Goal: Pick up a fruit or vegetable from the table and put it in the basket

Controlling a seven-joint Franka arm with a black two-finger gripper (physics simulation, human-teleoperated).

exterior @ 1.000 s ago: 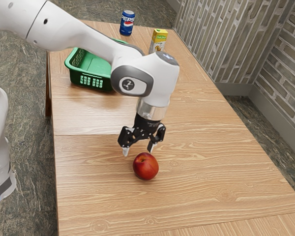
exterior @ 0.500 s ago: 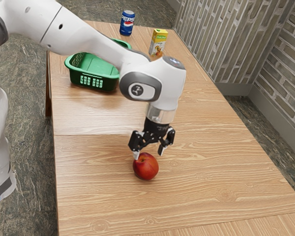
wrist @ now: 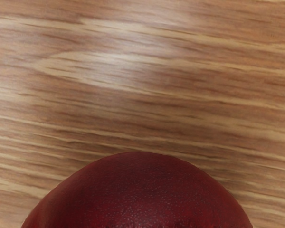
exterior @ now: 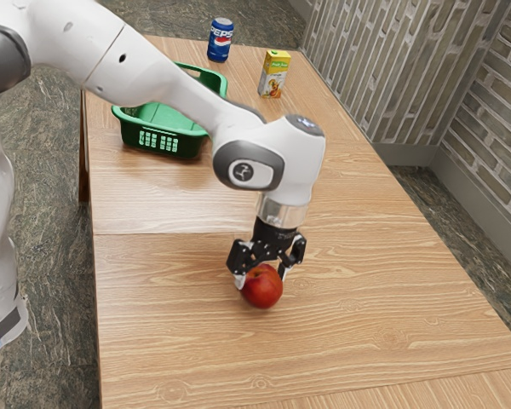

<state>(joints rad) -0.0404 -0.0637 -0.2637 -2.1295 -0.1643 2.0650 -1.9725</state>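
Note:
My gripper [exterior: 261,278] is low over the table, its fingers spread on two sides of a red, round fruit [exterior: 262,288] like an apple or peach. The finger on the exterior view's left lies against the fruit; contact on the other side is unclear. In the wrist view the dark red top of the fruit [wrist: 137,194] bulges up from the lower edge, with wood grain beyond. Farther back, the green basket [exterior: 160,140] stands upright on the table, partly behind my arm, and its visible inside holds nothing.
A blue Pepsi can [exterior: 221,41] and a yellow-and-white juice carton [exterior: 274,75] stand toward the table's far end, beyond the basket. The wooden table [exterior: 358,298] ends near a brick wall on the exterior view's right.
My gripper has moved toward the exterior view's right and down around the fruit. The fruit has shifted slightly toward the exterior view's right. The finger spacing looks the same.

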